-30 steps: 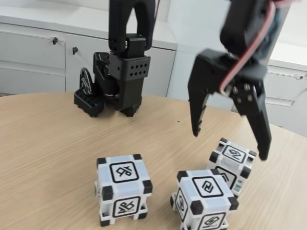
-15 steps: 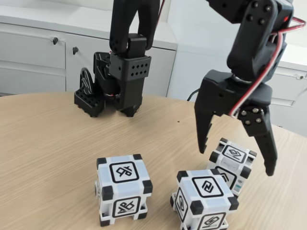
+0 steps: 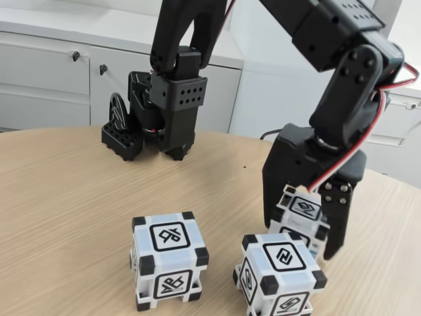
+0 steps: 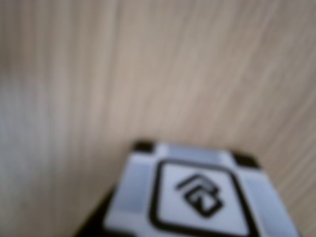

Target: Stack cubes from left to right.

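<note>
In the fixed view, nearest the camera, two cubes sit on the wooden table [image 3: 59, 197]: the left cube [image 3: 168, 259] stands alone, well apart from the others, and the front right cube [image 3: 279, 273] sits at the lower edge of the frame. Just behind the front right cube, and partly hidden by it, is the rear cube [image 3: 299, 220]; whether the two touch cannot be told. The gripper [image 3: 304, 230] is lowered over this rear cube, one black finger down its left side and the other down its right side, jaws narrowed to about the cube's width. Firm contact on both faces cannot be confirmed, nor whether the cube rests on the table or is raised off it. In the wrist view the rear cube [image 4: 197, 195] appears blurred at the bottom of the frame, top glyph facing the lens, with table grain beyond. Farther back stands the arm's black base [image 3: 161, 115], and behind the table, white cabinets [image 3: 46, 79].
</note>
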`<action>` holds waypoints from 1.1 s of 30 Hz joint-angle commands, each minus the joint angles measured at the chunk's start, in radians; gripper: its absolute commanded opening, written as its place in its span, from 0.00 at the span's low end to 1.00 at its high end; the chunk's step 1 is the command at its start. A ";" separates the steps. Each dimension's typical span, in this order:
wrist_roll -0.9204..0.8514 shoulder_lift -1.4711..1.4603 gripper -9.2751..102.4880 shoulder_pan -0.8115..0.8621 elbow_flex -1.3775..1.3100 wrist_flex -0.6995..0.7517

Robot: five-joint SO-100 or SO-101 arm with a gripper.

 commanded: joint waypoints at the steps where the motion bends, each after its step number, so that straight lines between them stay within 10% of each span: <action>1: 0.025 0.020 0.29 0.017 -0.025 0.006; 16: 0.091 0.664 0.29 0.097 -0.005 0.028; 33: -0.089 0.732 0.29 0.706 0.000 0.026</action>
